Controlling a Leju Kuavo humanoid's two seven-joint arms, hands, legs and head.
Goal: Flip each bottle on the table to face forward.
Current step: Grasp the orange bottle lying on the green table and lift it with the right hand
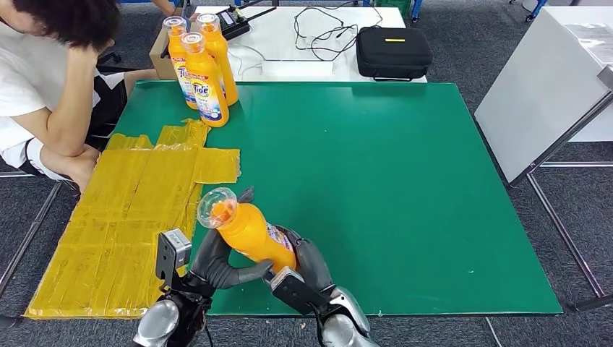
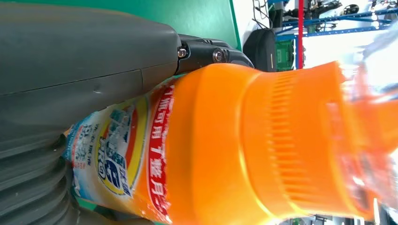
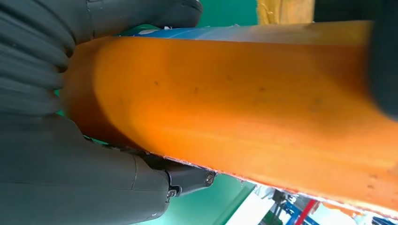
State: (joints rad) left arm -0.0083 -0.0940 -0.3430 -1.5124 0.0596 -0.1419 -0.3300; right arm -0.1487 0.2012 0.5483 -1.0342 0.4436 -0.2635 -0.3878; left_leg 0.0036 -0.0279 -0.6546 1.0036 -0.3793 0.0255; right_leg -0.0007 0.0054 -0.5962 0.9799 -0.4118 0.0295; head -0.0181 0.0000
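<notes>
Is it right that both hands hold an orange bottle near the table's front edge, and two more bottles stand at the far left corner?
Not quite. The head view shows three bottles at the far left corner, not two. The left hand and right hand do hold an orange bottle near the green table's front edge.

Bottle (image 1: 249, 233): you see glossy orange plastic, clear cap, paper-like label.
Surface (image 1: 405, 188): matt green, smooth.
Sheet (image 1: 130, 217) at its left edge: crinkled shiny yellow plastic.
</notes>
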